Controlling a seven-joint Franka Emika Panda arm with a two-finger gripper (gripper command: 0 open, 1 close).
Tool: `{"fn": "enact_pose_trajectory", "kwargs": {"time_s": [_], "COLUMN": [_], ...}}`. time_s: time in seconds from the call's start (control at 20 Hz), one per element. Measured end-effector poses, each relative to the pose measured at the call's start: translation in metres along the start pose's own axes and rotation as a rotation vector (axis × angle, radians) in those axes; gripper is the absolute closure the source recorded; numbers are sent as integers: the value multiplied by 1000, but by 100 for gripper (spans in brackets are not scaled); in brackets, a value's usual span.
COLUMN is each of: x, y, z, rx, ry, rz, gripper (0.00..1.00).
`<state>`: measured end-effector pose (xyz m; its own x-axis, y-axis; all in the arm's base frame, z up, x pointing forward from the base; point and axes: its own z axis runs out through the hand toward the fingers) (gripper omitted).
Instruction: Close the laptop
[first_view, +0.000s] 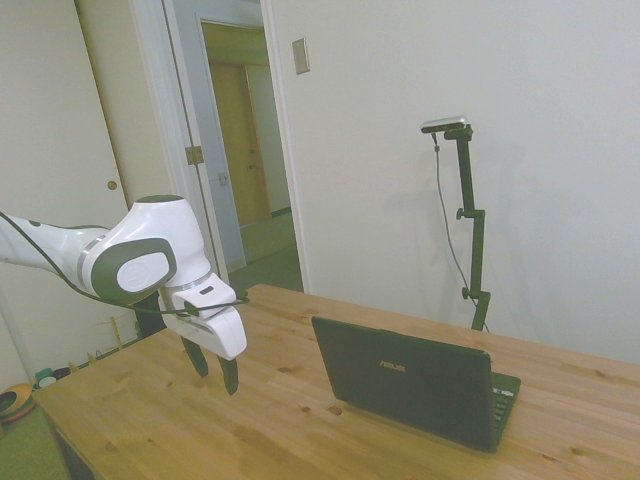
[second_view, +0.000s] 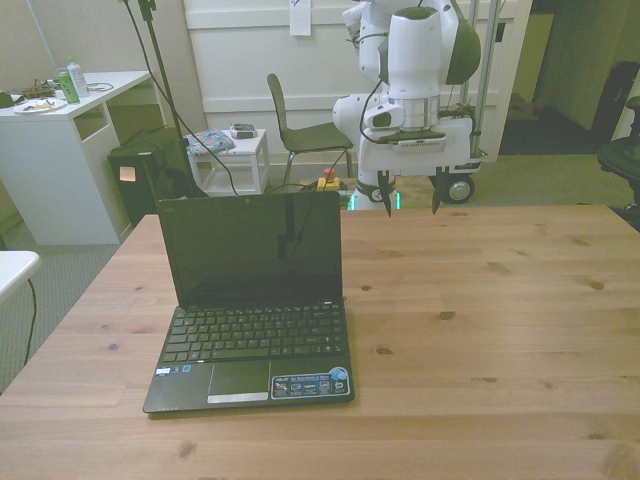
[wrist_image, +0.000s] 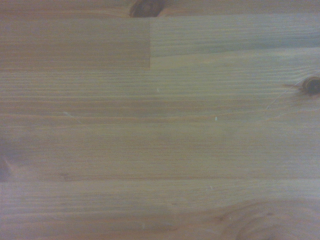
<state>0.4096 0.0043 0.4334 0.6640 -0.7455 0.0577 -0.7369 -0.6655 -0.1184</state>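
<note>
One small black matte laptop (second_view: 250, 300) (lid upright, silver logo) on one knotty wooden tabletop (second_view: 480, 330); one white gripper (second_view: 410, 200), two dark fingers (second_view: 386, 196) spread, holding nothing.

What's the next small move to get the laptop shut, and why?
Probably shift the end effector sideways toward the front view's left until it is behind the laptop. The lid stands upright and open, and the end effector, fingers apart, hangs above bare table off to one side of it, touching nothing. It likely has to line up with the lid's back before it can push it down.
</note>
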Motion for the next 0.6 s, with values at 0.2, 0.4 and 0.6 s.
{"fn": "enact_pose_trajectory", "kwargs": {"time_s": [0.2, 0.4, 0.6], "x": [2, 10, 29], "y": [0, -2, 21], "z": [-1, -5, -1], "rx": [-6, 4, 7], "ry": [7, 8, -7], "rz": [-11, 9, 104], "gripper": [0, 0, 0]}}
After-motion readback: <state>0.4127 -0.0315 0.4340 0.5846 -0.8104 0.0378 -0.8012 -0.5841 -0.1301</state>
